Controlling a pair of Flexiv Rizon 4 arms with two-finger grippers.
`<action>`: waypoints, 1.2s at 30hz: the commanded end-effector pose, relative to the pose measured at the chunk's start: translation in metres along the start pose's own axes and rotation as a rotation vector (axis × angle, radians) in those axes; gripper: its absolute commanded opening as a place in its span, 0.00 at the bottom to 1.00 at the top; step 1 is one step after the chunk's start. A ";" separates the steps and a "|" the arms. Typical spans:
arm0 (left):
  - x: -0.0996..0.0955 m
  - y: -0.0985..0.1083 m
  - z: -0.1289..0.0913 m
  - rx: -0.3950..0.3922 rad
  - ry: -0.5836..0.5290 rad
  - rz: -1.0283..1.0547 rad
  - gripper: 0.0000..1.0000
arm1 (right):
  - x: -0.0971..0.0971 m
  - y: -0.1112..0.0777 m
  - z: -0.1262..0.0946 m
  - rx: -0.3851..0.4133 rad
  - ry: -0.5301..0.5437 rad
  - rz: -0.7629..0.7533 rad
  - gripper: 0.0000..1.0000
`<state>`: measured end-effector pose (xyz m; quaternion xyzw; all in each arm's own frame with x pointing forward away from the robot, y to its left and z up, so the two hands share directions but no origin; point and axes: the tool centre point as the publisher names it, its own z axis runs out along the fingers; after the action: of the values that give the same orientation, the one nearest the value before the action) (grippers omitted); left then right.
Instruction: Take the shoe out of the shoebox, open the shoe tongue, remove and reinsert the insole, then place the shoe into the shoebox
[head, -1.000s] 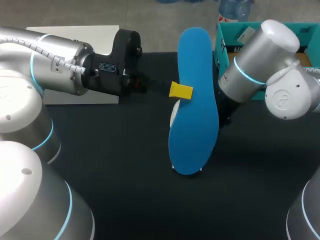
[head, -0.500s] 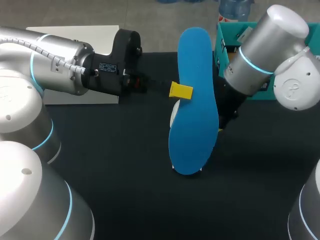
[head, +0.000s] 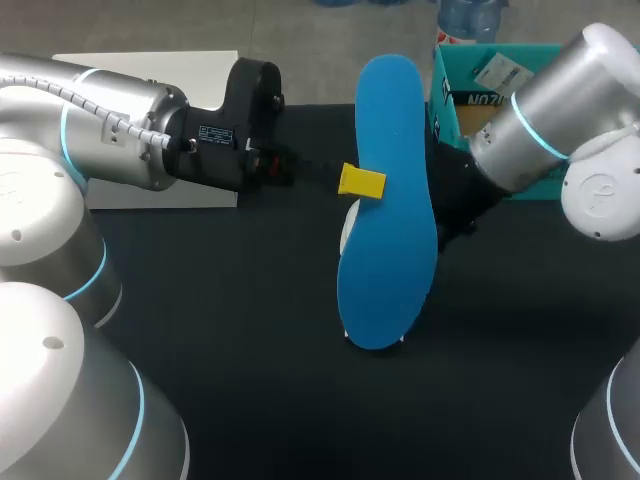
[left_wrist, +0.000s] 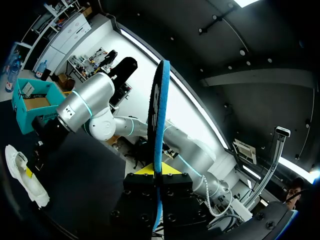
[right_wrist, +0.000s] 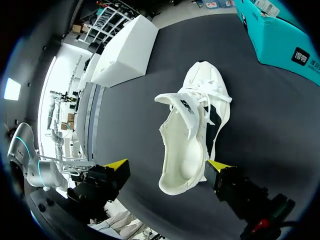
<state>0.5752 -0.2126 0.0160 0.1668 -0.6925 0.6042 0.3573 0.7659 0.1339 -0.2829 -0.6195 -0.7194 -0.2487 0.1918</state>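
Table (head: 250, 330): black top, the shoe sitting on it near the middle. All places below are taken from the shoe.

My left arm (head: 110, 125) comes in level from the shoe's left. It carries a small printed plate (head: 215, 135) at the wrist, too fine to read. My right arm (head: 540, 125) slants down on the shoe's right.

White box (right_wrist: 125, 50): beyond the shoe's toe, off to the left, with plain sides.

Teal shoebox (head: 480, 70): beyond the toe, off to the right, standing open. It has white print on its side wall and a white sticker (head: 497, 68) on a flap. I do not read either.

Insole (head: 385, 200): blue, held face up at a tilt in the air over the shoe, hiding most of it from above.

Shoe (right_wrist: 195, 135): white, sole down, mouth up and empty. The tongue (right_wrist: 180, 102) is folded out toward the toe and bears a small dark mark I cannot make out.

Left gripper (left_wrist: 159, 172): clamped on the insole's long edge, one finger on each face.

Right gripper (right_wrist: 167, 167): spread wide and holding nothing, with the shoe's heel lying between the fingers. One tip is just beside the heel's side; I cannot tell if it touches. The other tip is well apart.
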 end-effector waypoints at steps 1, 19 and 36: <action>0.000 0.001 0.001 0.002 -0.001 0.000 0.00 | -0.007 -0.012 -0.012 -0.068 0.170 -0.008 1.00; -0.016 0.000 -0.007 0.068 -0.017 0.254 0.00 | -0.004 0.000 -0.045 -0.160 0.378 -0.020 1.00; -0.054 -0.005 -0.016 0.035 -0.147 0.583 0.00 | 0.003 0.008 -0.051 -0.200 0.409 -0.062 1.00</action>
<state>0.6206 -0.2052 -0.0150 0.0097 -0.7263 0.6774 0.1162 0.7734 0.1041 -0.2415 -0.5485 -0.6556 -0.4457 0.2659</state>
